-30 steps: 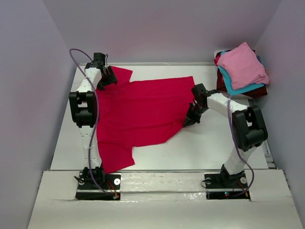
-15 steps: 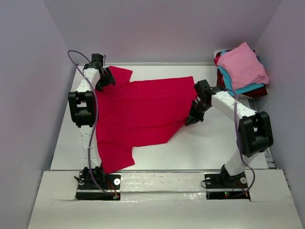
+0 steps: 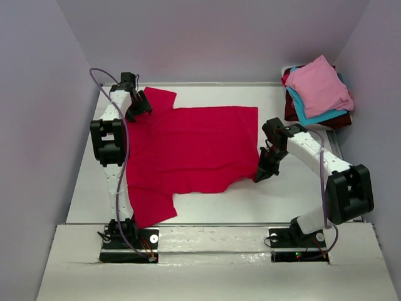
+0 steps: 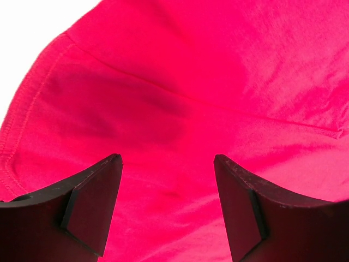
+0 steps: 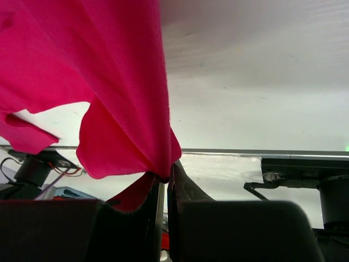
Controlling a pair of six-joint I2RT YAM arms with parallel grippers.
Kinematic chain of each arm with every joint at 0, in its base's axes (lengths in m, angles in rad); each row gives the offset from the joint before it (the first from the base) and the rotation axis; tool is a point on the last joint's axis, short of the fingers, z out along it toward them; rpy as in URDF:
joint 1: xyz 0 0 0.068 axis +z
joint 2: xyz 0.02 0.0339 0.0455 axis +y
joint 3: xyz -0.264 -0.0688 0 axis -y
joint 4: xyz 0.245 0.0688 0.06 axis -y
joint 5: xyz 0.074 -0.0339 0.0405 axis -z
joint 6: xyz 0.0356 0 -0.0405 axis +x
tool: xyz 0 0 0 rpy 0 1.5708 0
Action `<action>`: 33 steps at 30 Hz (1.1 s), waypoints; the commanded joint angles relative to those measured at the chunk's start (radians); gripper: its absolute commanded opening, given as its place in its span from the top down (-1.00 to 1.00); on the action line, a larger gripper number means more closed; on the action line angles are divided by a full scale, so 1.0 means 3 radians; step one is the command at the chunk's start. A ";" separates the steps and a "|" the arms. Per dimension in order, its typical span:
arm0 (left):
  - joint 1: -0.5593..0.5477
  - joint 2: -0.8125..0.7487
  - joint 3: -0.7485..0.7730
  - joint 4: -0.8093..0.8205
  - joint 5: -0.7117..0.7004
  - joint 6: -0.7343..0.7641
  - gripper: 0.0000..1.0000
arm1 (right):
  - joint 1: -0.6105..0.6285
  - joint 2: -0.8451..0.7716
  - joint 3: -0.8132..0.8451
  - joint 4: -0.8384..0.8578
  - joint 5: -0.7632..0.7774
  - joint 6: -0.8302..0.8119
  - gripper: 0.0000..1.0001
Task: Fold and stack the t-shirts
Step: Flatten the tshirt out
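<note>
A crimson-red t-shirt [image 3: 188, 150] lies spread across the white table [image 3: 288, 194]. My right gripper [image 3: 261, 175] is shut on its right hem and holds that edge pulled out to the right; in the right wrist view the red t-shirt [image 5: 114, 98] rises from the pinched fingertips [image 5: 180, 183]. Over the far-left sleeve my left gripper [image 3: 139, 108] stands open; in the left wrist view its fingers [image 4: 98, 202] frame the red t-shirt [image 4: 180, 93] with nothing between them. A pile of folded t-shirts, light pink [image 3: 319, 84] over teal [image 3: 301, 111] and maroon [image 3: 341, 120], sits at the far right corner.
Grey walls [image 3: 44, 125] close in the table on three sides. A white rail [image 3: 213, 232] with both arm bases runs along the near edge. The left arm and its cable [image 3: 122, 182] lie over the shirt's left side.
My right gripper has pulled the shirt's right edge outward and toward the near side, flattening the cloth. The left gripper has stayed over the sleeve, open.
</note>
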 commanded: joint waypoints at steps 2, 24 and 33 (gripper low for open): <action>0.0014 -0.0046 0.0138 -0.0028 0.0036 0.0002 -0.59 | 0.0023 -0.0161 -0.0122 -0.0205 0.0141 -0.0014 0.86; 0.0106 -0.0036 0.0168 -0.0084 -0.0005 0.0049 -0.59 | 0.0023 0.0376 0.0451 -0.0011 0.0060 -0.0004 -0.09; 0.0142 -0.0011 0.0204 -0.0105 0.0000 0.0059 -0.59 | 0.0023 0.0719 0.0277 0.0301 -0.0222 -0.0101 -0.06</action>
